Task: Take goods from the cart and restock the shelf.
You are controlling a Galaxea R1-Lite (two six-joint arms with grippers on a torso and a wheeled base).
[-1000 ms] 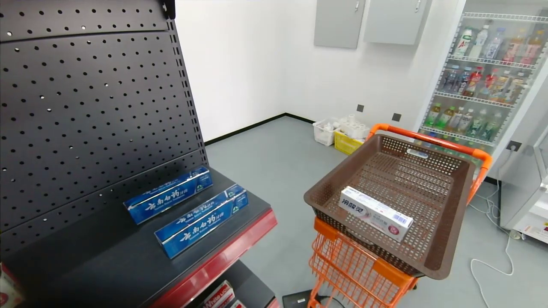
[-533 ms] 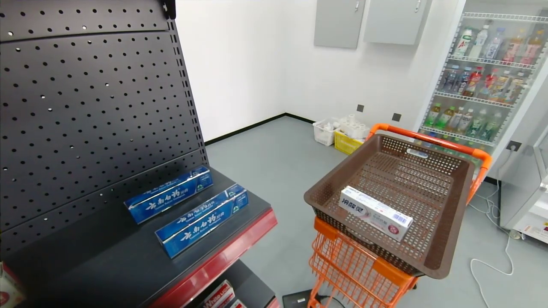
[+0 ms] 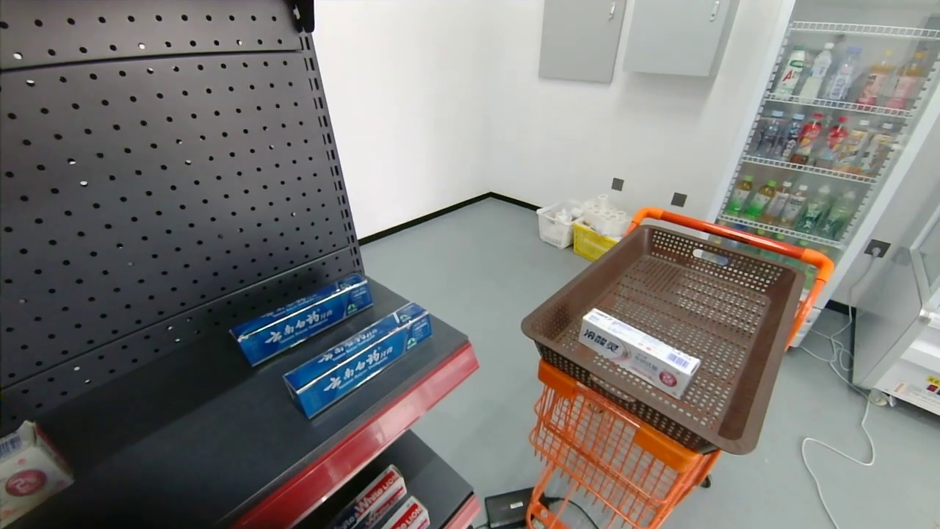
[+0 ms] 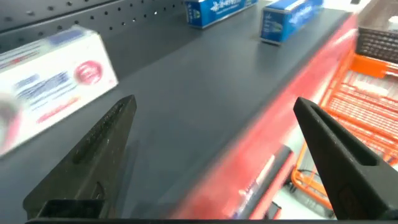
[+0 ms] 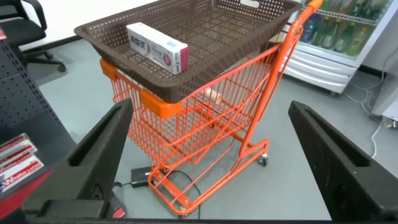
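- Head view: the white box [image 3: 637, 352] lies flat in the brown basket [image 3: 764, 382] on top of the cart [image 3: 609, 463], close to the basket's near corner. Its long axis runs along the basket's near rim. The cart stands to my right, and the shelf [image 3: 183, 433] is to my left with two blue boxes [image 3: 302, 329] already on it. By my judgement the right arm is the nearer one for this pick.
- Left wrist view: my left gripper [image 4: 214, 106] is spread wide and holds nothing. It hangs over the front of the shelf [image 4: 205, 81], with the blue boxes [image 4: 289, 17] farther along and a white-and-red pack [image 4: 50, 62] beside one finger. The cart is off past the shelf's red edge, well apart from these jaws.
- Right wrist view: my right gripper [image 5: 210, 109] is also spread wide and empty. The white box [image 5: 157, 47] lies ahead of it in the basket [image 5: 205, 81], well apart, with the orange cart [image 5: 211, 143] beneath it. The box's long axis lies closer to the line between my fingertips than across it, so I expect to need a wrist turn to close on its narrow width.
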